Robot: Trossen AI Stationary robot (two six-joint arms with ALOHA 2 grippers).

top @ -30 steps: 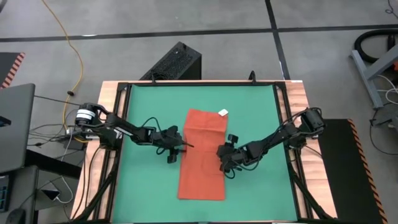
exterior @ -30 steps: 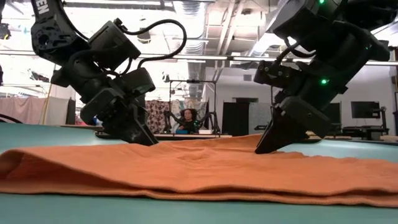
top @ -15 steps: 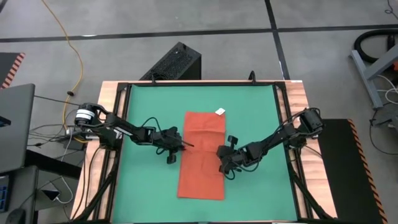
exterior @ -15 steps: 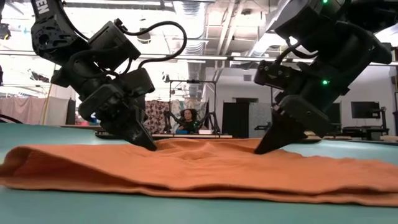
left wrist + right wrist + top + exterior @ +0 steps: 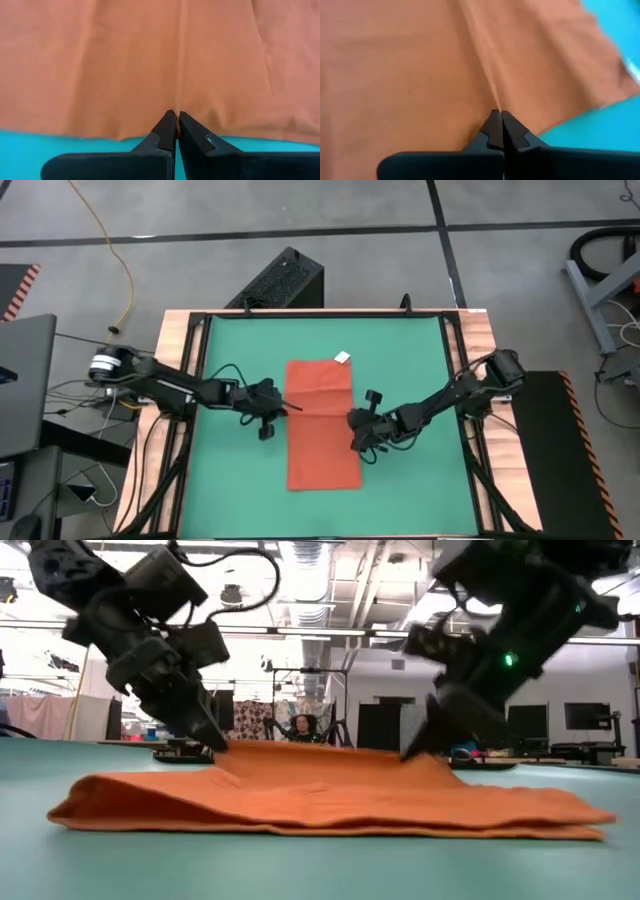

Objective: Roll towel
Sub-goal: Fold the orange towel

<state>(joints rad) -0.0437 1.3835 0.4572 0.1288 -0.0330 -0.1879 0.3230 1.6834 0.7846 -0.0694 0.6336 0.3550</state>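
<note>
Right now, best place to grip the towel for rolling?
The long side edges, one from each side. The towel is a long strip, its middle lifted off the table; the left gripper and right gripper each pinch an opposite long edge near mid-length.

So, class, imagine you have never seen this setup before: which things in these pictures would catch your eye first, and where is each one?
The rust-orange towel stands out first, a long folded strip in the middle of the green table, its middle raised by the grippers. Next come the two dark arms reaching in from either side: the left gripper is pinched shut on the towel's left edge, and the right gripper is pinched shut on its right edge. A small white tag marks the towel's far corner.
</note>
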